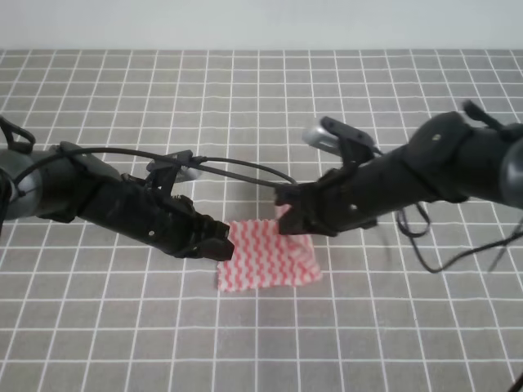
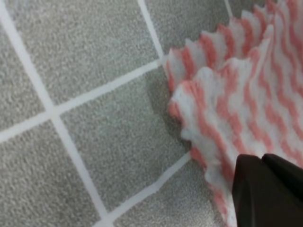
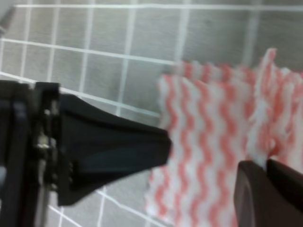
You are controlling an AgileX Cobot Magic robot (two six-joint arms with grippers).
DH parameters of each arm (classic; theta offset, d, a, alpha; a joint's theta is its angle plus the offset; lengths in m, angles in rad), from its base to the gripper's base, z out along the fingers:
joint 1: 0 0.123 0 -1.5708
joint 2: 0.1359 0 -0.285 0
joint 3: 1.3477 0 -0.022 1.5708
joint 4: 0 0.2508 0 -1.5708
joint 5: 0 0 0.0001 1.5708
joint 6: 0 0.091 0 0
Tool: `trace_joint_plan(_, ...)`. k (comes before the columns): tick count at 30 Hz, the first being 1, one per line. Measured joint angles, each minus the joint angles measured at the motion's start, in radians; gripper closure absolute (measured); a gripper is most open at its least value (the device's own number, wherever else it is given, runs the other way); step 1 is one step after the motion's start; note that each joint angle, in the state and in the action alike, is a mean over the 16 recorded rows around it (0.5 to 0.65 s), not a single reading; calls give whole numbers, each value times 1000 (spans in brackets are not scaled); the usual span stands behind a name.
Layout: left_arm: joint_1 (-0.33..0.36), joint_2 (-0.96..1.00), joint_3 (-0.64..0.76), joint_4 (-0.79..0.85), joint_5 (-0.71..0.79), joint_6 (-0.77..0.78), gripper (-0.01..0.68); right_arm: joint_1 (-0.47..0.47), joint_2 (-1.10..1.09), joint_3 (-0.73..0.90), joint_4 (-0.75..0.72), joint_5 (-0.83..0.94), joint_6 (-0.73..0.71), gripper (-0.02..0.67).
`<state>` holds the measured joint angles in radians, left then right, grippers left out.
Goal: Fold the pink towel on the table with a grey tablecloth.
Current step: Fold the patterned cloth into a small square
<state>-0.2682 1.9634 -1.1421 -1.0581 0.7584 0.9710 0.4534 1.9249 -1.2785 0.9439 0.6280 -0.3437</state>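
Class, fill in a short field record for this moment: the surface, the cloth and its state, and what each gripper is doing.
Surface: grey tablecloth with a white grid
Cloth: pink towel, partly folded, two layers showing at its left edge
Left gripper: at the towel's left edge, shut on it
Right gripper: at the towel's far right corner, shut on a raised ridge of cloth

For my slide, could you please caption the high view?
Both hands, left and right, meet the towel on the table.

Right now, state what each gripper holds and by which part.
Both pinch the pink towel: the left gripper at its left edge, the right gripper at its far right corner.
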Motion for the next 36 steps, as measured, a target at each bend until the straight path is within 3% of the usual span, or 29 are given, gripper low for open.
trace_joint_plan(36,11,-38,-24,73,-1,-7,676,87,104,-99,69,-7,-34,664)
